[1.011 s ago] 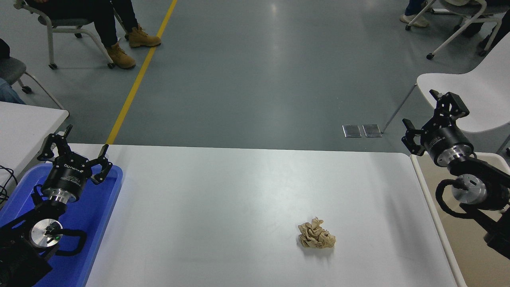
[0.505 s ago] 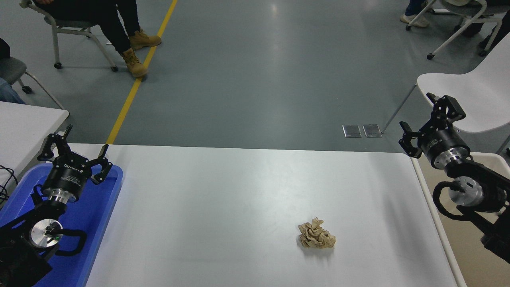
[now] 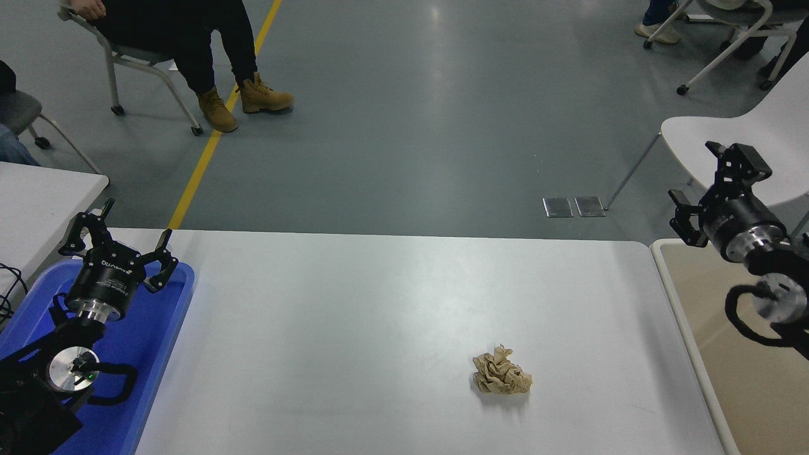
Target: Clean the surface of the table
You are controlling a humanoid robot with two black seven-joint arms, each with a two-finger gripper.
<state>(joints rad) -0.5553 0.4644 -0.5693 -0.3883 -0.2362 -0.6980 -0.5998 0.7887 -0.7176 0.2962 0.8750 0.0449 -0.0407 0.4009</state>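
Centrally, the white table surface fills the lower view, bare except for a crumpled brown paper wad lying right of its middle, with nothing standing near it. Over a blue tray at the table's left edge hangs the left pincer, fingers spread and empty. Off the far right corner, the right pincer hovers spread and empty, before a white chair, well apart from the wad.

Evenly and brightly lit from overhead, with pale glare streaks on the grey floor beyond the table surface, soft faint shadows beside the crumpled paper there, sharp throughout, slight stretching toward the corners.
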